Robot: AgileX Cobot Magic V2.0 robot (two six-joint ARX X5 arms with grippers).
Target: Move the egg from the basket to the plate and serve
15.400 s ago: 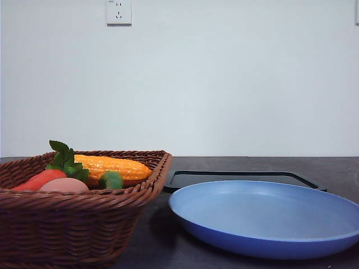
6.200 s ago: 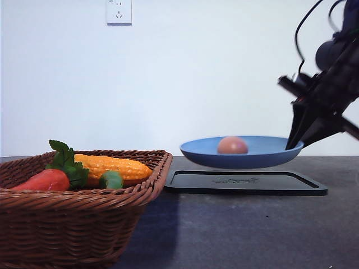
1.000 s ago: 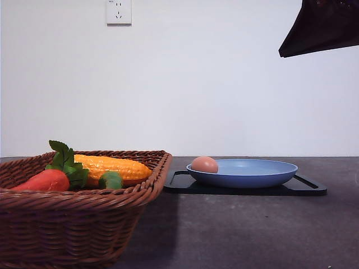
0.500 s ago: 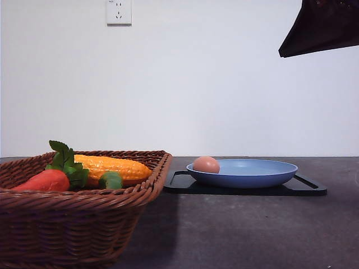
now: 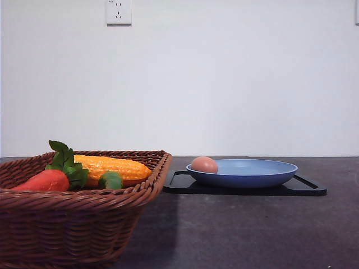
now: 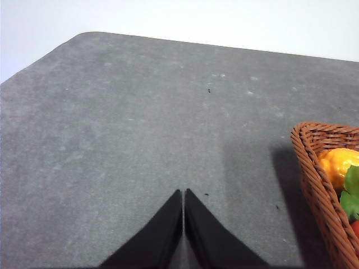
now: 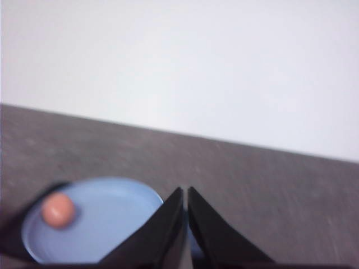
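egg [image 5: 203, 164] on plate [image 5: 263, 174] — basket [image 5: 73, 224] apart

Left gripper [image 6: 183, 197] — black fingers pressed together, tips meeting, nothing between them. Right gripper [image 7: 185, 194] — likewise closed on nothing, tips nearly touching.
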